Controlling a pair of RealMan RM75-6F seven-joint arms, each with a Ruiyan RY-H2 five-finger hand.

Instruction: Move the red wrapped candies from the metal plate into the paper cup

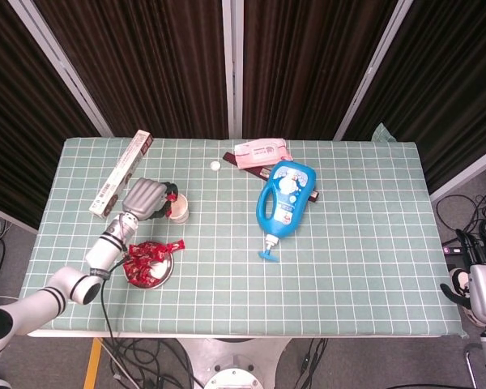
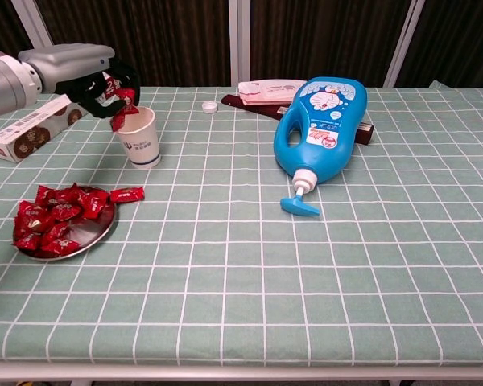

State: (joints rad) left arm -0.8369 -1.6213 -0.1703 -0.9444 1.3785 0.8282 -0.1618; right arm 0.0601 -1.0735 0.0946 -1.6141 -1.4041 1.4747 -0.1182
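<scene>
A white paper cup (image 2: 141,138) (image 1: 179,208) stands upright on the left part of the table. My left hand (image 2: 91,74) (image 1: 146,197) hovers just left of it and pinches one red wrapped candy (image 2: 121,108), which hangs at the cup's left rim. Nearer the front edge, the metal plate (image 2: 95,236) (image 1: 164,275) holds several red candies (image 2: 52,219) (image 1: 144,259). One more stray candy (image 2: 126,194) (image 1: 175,245) lies on the cloth just right of the plate. My right hand (image 1: 479,285) rests off the table at the lower right, holding nothing, fingers apart.
A long cardboard box (image 2: 34,130) lies behind my left hand. A blue detergent bottle (image 2: 320,127) lies on its side mid-table, nozzle toward the front. A pink packet (image 2: 270,90), a dark bar (image 1: 267,173) and a small white cap (image 2: 210,106) sit at the back.
</scene>
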